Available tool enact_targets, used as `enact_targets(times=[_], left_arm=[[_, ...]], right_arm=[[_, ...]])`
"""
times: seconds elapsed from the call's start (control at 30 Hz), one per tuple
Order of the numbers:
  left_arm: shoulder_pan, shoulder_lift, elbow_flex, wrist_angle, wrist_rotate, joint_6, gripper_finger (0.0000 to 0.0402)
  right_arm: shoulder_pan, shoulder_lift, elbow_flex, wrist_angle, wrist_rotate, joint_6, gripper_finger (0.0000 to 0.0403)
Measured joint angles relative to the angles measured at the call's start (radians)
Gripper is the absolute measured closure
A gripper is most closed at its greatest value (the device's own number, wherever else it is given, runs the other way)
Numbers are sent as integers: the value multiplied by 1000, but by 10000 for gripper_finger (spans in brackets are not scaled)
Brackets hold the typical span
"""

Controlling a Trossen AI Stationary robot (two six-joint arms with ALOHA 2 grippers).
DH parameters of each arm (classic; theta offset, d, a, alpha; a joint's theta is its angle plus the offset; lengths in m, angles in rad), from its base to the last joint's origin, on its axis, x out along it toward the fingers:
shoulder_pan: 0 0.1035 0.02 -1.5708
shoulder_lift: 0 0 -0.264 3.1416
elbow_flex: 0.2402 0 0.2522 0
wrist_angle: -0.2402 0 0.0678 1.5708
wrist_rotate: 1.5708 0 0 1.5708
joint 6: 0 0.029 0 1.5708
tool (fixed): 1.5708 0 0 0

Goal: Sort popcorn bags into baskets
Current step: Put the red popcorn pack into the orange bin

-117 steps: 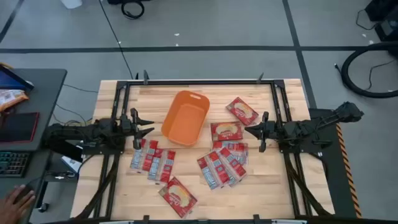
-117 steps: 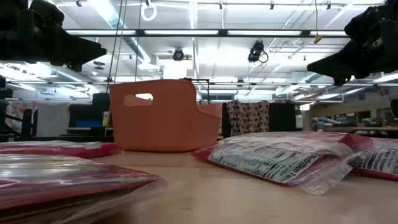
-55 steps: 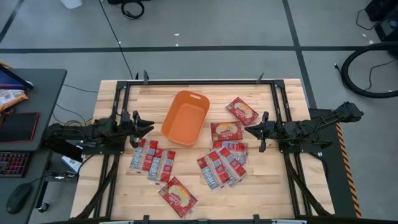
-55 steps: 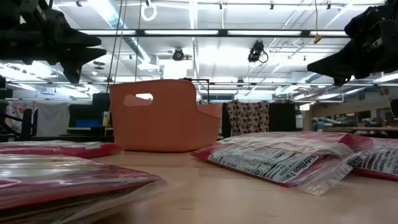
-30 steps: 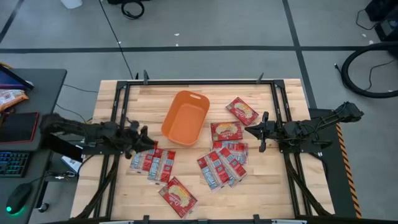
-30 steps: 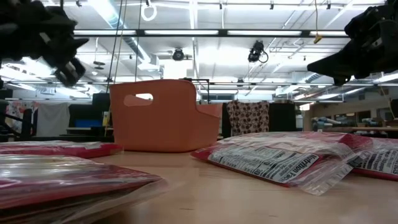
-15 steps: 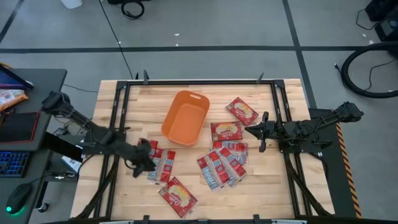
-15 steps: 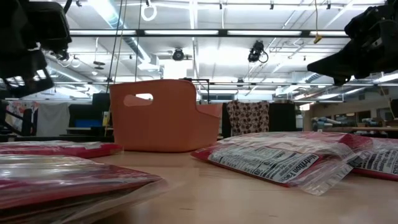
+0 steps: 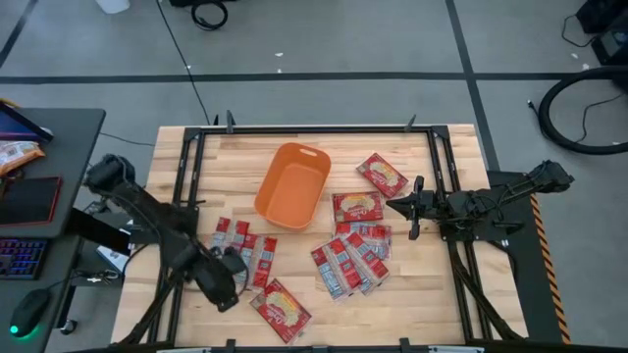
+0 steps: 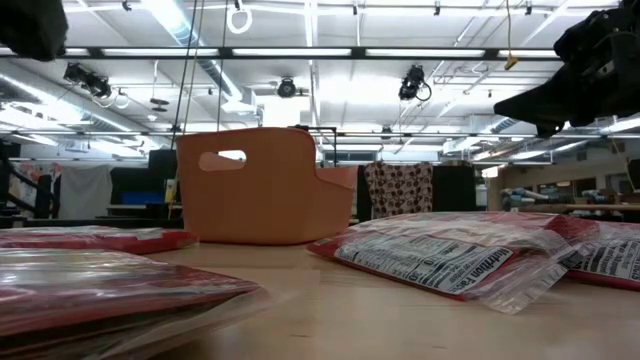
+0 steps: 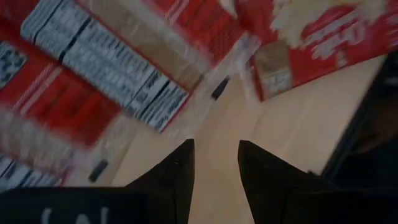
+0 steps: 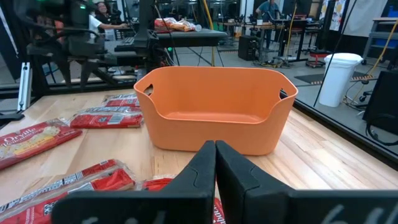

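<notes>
Our left gripper (image 9: 232, 270) has swung out over the left cluster of popcorn bags (image 9: 238, 250), jaws apart and empty. These light, floppy, slick packets lie flat beside the orange basket (image 9: 291, 185); we judge an edge pinch best. Our right gripper (image 9: 413, 207) waits at the table's right with jaws together.

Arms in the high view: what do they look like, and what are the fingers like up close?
Both arms are dark, slim and jointed. The left hand ends in two dark, tapering fingers. The right hand has two matching dark, wedge-shaped fingers. Pale markings visible at the finger bases.
</notes>
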Motion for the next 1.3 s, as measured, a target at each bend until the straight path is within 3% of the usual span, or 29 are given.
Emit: enact_targets(times=[0.2, 0.43, 0.67, 0.8, 0.93, 1.1, 1.3], left_arm=[[-44, 176, 148, -213, 0, -2, 274], [-69, 332, 214, -305, 0, 19, 274], [-67, 436, 374, -504, 7, 32, 274], [-74, 464, 453, -616, -44, 72, 274], [-111, 466, 433, -579, -101, 154, 274], [-140, 466, 415, -518, -205, 152, 270], [-127, 492, 415, -340, -301, 171, 219]], right_arm=[[0, 0, 0, 0, 0, 0, 387], [0, 0, 0, 0, 0, 0, 387], [0, 0, 0, 0, 0, 0, 387], [0, 0, 0, 0, 0, 0, 387], [0, 0, 0, 0, 0, 0, 387], [0, 0, 0, 0, 0, 0, 387], [0, 0, 0, 0, 0, 0, 387]])
